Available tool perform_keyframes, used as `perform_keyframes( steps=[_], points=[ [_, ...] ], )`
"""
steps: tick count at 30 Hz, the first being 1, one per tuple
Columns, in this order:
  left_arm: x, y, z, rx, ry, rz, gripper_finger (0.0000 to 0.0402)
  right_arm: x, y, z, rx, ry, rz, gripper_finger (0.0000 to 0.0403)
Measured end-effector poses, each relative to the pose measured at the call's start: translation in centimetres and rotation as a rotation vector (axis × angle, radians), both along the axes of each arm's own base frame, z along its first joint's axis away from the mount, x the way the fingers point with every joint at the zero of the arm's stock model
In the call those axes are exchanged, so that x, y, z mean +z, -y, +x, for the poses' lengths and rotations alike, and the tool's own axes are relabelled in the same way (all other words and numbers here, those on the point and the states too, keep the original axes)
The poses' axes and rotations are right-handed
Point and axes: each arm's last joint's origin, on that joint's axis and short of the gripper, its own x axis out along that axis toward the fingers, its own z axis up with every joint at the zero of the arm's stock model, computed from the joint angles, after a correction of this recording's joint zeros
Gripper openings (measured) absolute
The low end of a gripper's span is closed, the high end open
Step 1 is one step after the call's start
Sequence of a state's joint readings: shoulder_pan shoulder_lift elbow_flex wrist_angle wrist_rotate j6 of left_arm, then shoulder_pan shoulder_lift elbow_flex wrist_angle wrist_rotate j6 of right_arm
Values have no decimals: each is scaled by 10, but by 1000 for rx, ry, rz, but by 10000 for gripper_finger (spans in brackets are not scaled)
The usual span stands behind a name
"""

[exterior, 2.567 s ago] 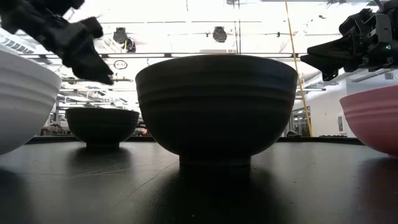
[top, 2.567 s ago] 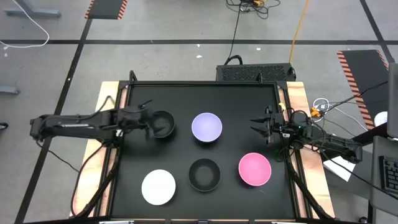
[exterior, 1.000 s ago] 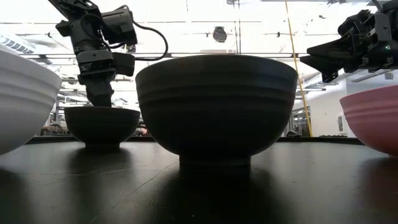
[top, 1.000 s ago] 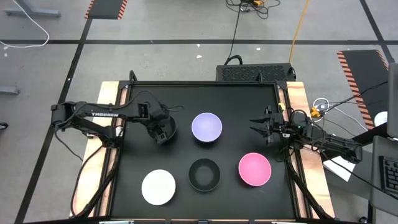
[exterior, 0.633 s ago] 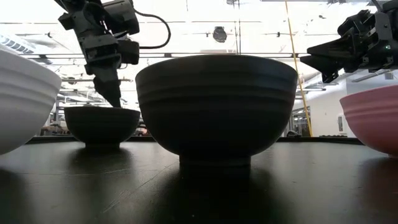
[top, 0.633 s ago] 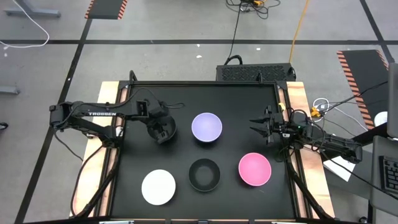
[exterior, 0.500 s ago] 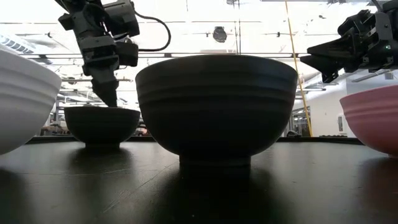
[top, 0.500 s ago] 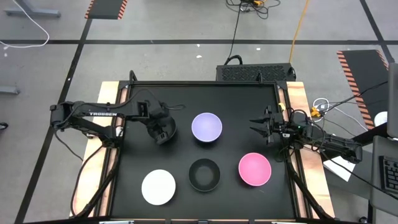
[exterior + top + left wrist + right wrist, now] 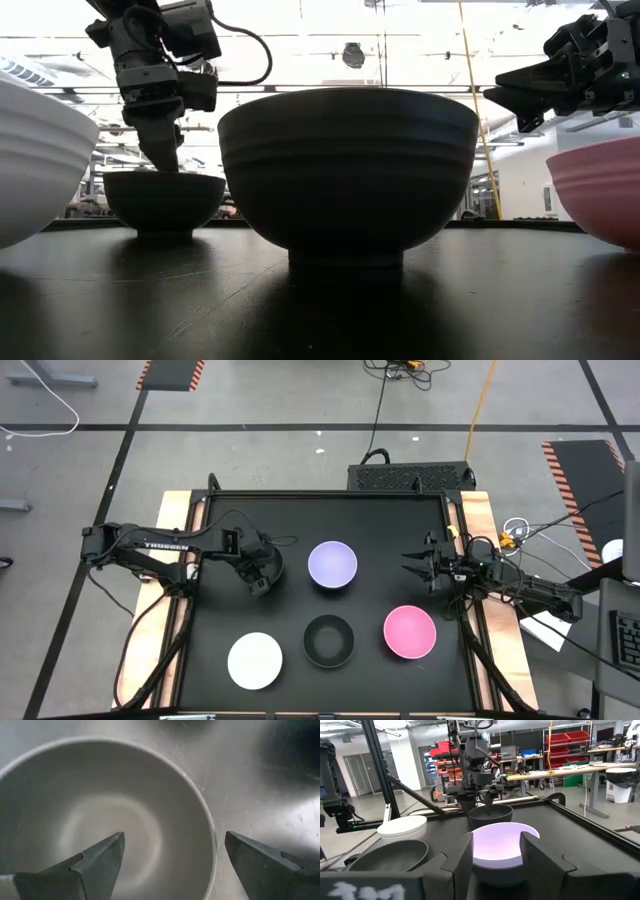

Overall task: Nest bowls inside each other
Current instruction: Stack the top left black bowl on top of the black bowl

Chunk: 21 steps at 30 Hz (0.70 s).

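Observation:
Five bowls stand on their bases on the black table top: a black bowl point(image 9: 272, 566) at far left, a lavender bowl point(image 9: 332, 565), a second black bowl point(image 9: 329, 640), a white bowl point(image 9: 254, 660) and a pink bowl point(image 9: 410, 632). My left gripper point(image 9: 260, 572) points down over the far-left black bowl point(image 9: 165, 200). It is open: one finger point(image 9: 100, 860) is inside the bowl, the other finger point(image 9: 260, 865) outside, and the rim point(image 9: 211, 837) runs between them. My right gripper point(image 9: 408, 565) hangs open above the table's right side, facing the lavender bowl point(image 9: 497, 847).
The table's raised border point(image 9: 452, 540) runs close behind the right gripper. The second black bowl point(image 9: 348, 170) fills the middle of the low view, with the white bowl point(image 9: 40, 160) and the pink bowl point(image 9: 600, 190) at the sides. Bare table top lies along the far edge.
My left gripper has turned down over the far-left black bowl. It tipped slightly aside and then came back upright, one finger reaching inside the rim. The bowl has not moved.

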<state>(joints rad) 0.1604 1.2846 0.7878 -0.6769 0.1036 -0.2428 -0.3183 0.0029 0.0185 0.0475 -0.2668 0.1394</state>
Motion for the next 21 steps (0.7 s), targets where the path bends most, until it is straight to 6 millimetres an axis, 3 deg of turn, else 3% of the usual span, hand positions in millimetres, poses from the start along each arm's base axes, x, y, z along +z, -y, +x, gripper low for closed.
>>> perform_keyframes(
  steps=[11,15,21],
  points=[
    [-14,-1,1,-32,49,-2,333,0,0,0,0,0,-6,153],
    [-17,-2,-1,-15,45,-9,265,0,0,0,0,0,-6,153],
    [-17,-3,0,-37,54,2,112,0,0,0,0,-1,-13,153]
  ],
)
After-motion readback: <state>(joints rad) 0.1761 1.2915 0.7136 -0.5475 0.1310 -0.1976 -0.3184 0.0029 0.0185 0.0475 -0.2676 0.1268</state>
